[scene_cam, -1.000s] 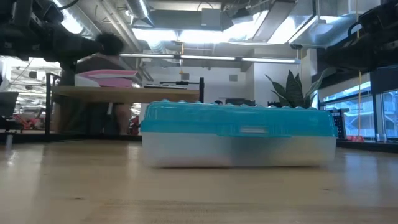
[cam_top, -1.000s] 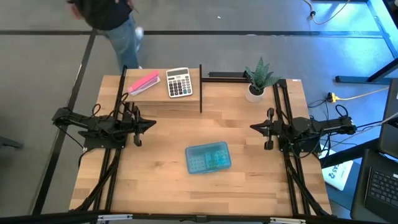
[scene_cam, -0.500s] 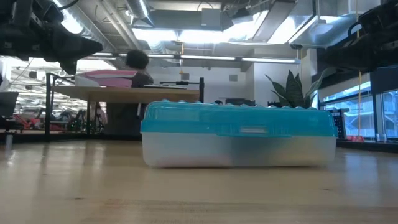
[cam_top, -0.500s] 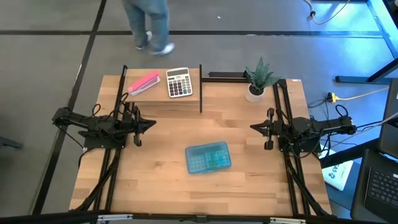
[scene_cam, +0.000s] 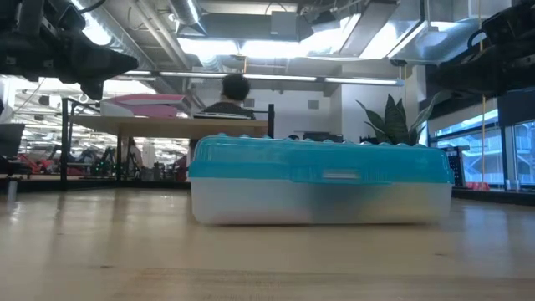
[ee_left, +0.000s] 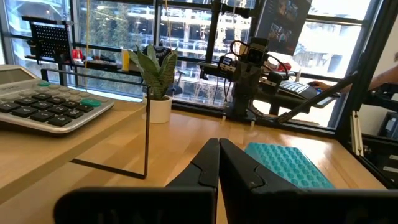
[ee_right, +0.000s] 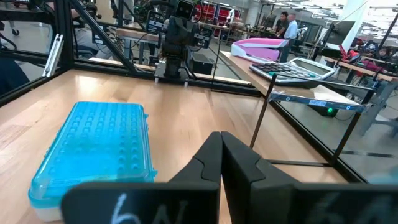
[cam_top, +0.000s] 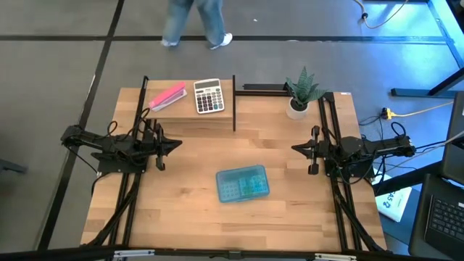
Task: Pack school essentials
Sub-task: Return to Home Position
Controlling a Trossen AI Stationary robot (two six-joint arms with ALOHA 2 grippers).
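1. In the middle of the table [cam_top: 181,210], a little toward its near edge, the blue box [cam_top: 243,183] sits flat on the wood with its lid down.
2. The lid is a bumpy, see-through blue over a paler base. I cannot make out what lies inside.
3. The left gripper [cam_top: 179,146] hangs above the table's left side, well apart from the box, and points inward toward the centre. Its wrist view shows the two dark fingers [ee_left: 205,168] pressed together with nothing between them.
4. The right gripper [cam_top: 293,148] hangs above the right side, facing the left one across the table. It is also well clear of the box, with its fingers [ee_right: 208,163] closed on nothing.
5. At the far left corner a raised shelf [cam_top: 185,110] carries a calculator [cam_top: 209,96] and, just beside it, a pink block [cam_top: 167,96].
6. A potted plant [cam_top: 301,90] stands at the far right.
7. Beyond the far edge a person [cam_top: 196,22] is on the floor, legs and shoes showing from above.
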